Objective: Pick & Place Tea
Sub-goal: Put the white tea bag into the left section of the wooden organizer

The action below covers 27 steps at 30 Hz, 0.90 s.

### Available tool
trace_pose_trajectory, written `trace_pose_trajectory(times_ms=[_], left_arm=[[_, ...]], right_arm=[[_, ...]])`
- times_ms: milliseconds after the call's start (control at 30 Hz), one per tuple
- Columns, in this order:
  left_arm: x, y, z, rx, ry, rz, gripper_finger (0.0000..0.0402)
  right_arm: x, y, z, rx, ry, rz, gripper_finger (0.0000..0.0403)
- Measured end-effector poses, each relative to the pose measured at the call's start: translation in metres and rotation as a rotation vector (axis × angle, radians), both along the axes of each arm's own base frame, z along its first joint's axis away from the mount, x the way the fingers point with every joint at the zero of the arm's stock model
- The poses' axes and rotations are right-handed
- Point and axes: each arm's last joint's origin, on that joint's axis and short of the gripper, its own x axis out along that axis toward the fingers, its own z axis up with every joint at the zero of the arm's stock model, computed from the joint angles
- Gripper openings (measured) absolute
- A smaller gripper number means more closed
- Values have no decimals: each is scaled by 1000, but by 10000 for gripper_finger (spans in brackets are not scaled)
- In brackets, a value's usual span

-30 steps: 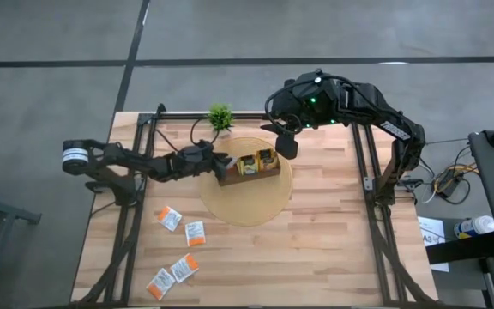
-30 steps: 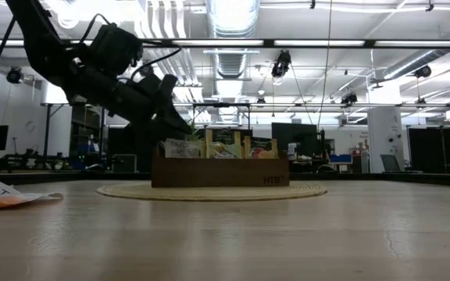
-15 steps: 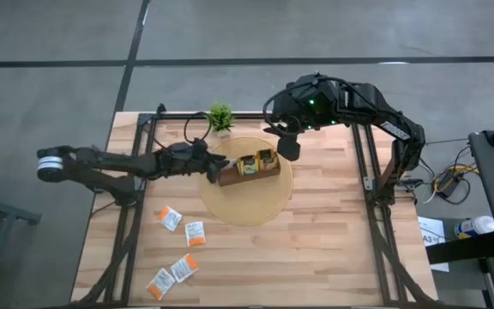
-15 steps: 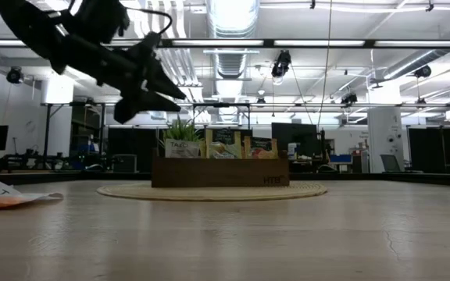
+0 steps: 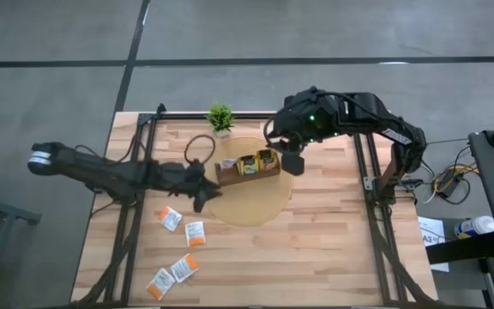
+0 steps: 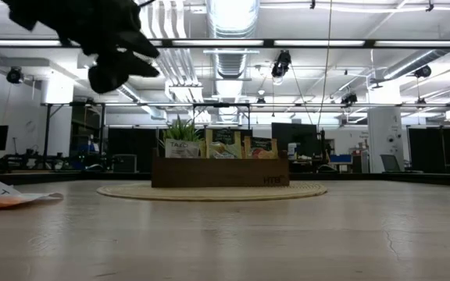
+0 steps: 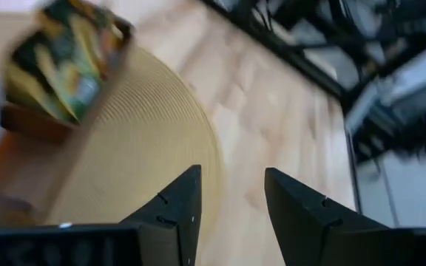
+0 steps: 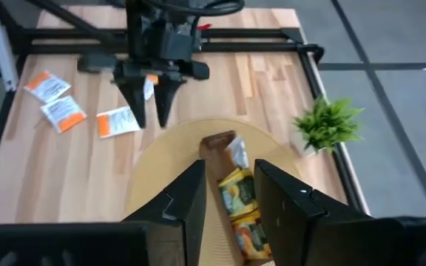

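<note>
Four white-and-orange tea sachets (image 5: 178, 249) lie loose on the wooden table (image 5: 316, 249), all on the near-left part of the boards, just below and to the left of the left gripper (image 5: 202, 200) as the high view shows it. That gripper hovers over the left edge of the round woven mat (image 5: 251, 202), its two dark fingers (image 7: 172, 210) standing apart with nothing between them; the left wrist view shows only mat and bare table in the gap. Just beyond its tip, up and to the right, sits the brown compartment tray (image 5: 247, 173) on the mat, with more sachets standing upright in it: a pale one (image 6: 183, 148) at the end nearest the left gripper, then dark green-and-yellow ones (image 6: 223, 144) further along. The right gripper (image 5: 292, 161) hangs over the opposite, right end of the tray, its fingers (image 8: 182, 198) also parted and empty, looking down past them onto the tray's packets (image 8: 239, 193). A small green potted plant (image 5: 220, 118) stands behind the tray, near the table's far edge, between the two arms. In the low view, one loose sachet (image 6: 6, 195) shows at the table's left side, well apart from the tray (image 6: 219, 172).
</note>
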Motion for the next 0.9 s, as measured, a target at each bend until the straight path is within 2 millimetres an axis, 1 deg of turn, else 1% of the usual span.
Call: trace_pose_trajectory(times_ms=[133, 300, 433, 600, 800, 900], left_arm=[[-5, -19, 13, 23, 114, -87, 142], [-15, -29, 28, 70, 245, -123, 142], [-22, -30, 23, 81, 353, -128, 142], [-28, -34, 15, 14, 459, -96, 142], [-30, -50, 3, -60, 567, -64, 142], [-30, -60, -4, -75, 613, -63, 142]], right_arm=[[-2, 11, -2, 17, 29, 19, 114], [-3, 24, -3, 33, 43, 42, 114], [-3, 32, -3, 41, 43, 60, 114], [-4, 43, -4, 88, 47, 46, 114], [-9, 58, -6, 125, 85, 53, 113], [-10, 65, -7, 114, 85, 52, 114]])
